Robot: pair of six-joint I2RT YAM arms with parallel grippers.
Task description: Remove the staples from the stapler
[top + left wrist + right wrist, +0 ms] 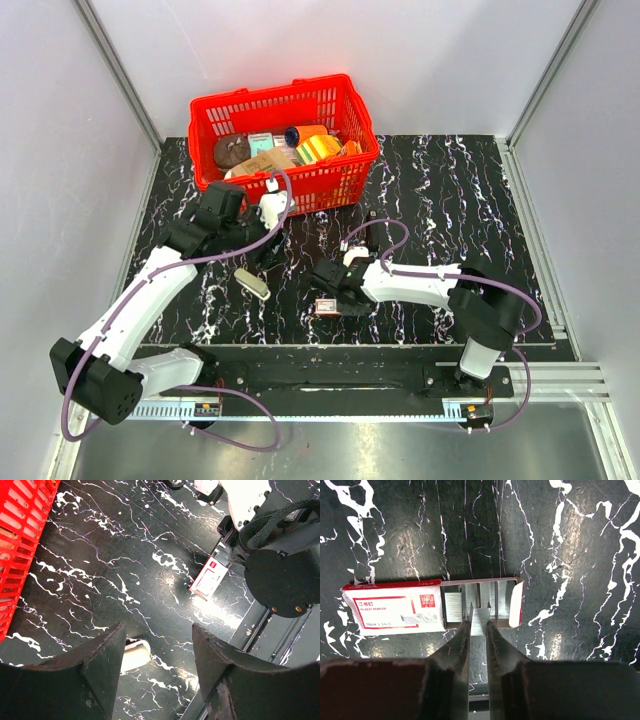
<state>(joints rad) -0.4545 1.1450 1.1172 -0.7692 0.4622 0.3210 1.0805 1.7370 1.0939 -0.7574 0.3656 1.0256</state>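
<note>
A strip of staples (pixel 480 621) is pinched between the fingers of my right gripper (pixel 478 626), over the open end of a white and red staple box (pixel 395 607) whose tray holds more staple strips (pixel 490 600). In the top view the box (pixel 325 307) lies on the black marble table under my right gripper (pixel 336 290). The cream stapler (pixel 253 283) lies to the left. My left gripper (pixel 262 256) hovers above it, open and empty. In the left wrist view the stapler (pixel 134 654) peeks out beside the left finger; the gripper (pixel 157 645) holds nothing.
A red basket (pixel 285 140) full of assorted items stands at the back left; its wall shows in the left wrist view (pixel 20 540). The right arm's wrist (pixel 280 575) fills the right side of that view, next to the box (pixel 209 576).
</note>
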